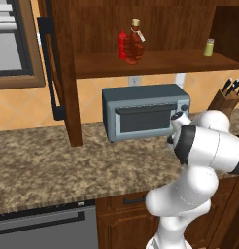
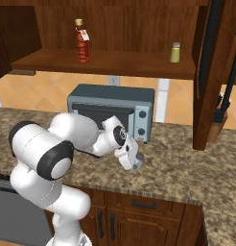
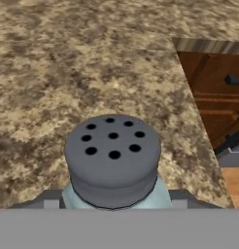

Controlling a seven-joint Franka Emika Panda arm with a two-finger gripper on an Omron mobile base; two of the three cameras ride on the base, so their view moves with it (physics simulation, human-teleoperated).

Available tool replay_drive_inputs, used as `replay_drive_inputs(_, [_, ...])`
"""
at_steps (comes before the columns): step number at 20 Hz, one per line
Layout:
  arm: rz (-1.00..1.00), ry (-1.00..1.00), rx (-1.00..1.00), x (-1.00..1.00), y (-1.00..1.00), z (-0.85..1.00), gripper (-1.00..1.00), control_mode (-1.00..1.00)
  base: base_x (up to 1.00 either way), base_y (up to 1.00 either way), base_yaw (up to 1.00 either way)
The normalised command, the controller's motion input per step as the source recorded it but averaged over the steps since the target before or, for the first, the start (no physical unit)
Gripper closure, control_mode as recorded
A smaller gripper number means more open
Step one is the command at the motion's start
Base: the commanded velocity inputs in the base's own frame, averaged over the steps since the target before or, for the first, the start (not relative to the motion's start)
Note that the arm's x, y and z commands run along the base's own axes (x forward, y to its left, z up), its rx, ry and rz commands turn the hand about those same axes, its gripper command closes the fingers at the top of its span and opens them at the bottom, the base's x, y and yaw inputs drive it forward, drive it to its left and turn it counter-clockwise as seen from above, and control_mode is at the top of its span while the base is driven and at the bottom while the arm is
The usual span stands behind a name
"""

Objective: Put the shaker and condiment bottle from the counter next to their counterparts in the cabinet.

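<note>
The shaker (image 3: 111, 155), pale blue-grey with a holed grey cap, stands upright on the counter (image 3: 53, 73) near its front edge, between the gripper's (image 3: 114, 202) two fingers (image 3: 51, 200), which lie against its sides. From the right base view, the gripper (image 2: 134, 160) points down at the counter (image 2: 177, 163) before the toaster oven, with the shaker (image 2: 137, 166) under it. The condiment bottle (image 1: 136, 43) (image 2: 82, 42) stands on the cabinet (image 1: 155, 65) shelf beside the red squeeze bottle (image 1: 122, 46). The yellow-green shaker (image 1: 209, 47) (image 2: 175, 52) is at the shelf's right end.
A blue-grey toaster oven (image 1: 145, 112) (image 2: 112, 108) sits at the back of the counter just behind the gripper. A knife block (image 1: 227, 99) stands to its right. The cabinet's open door (image 2: 211, 72) hangs over the counter on the right. Dark drawers (image 3: 213, 92) lie below the edge.
</note>
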Motion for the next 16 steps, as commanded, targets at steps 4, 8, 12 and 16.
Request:
replay_drive_inputs(4, [0.0, 0.0, 0.07, -0.57, -0.12, 0.48, 1.0, -1.0, 0.0, 0.0, 0.0])
replay_drive_inputs(8, [0.01, 0.0, 0.05, -0.62, -0.08, 0.28, 1.0, -1.0, 0.0, 0.0, 0.0])
replay_drive_inputs(12, [0.09, 0.0, 0.0, -0.63, 0.0, 0.09, 1.0, -1.0, 0.0, 0.0, 0.0])
replay_drive_inputs(16, [0.12, -0.1, 0.0, -0.5, 0.07, 0.25, 1.0, -1.0, 0.0, 0.0, 0.0])
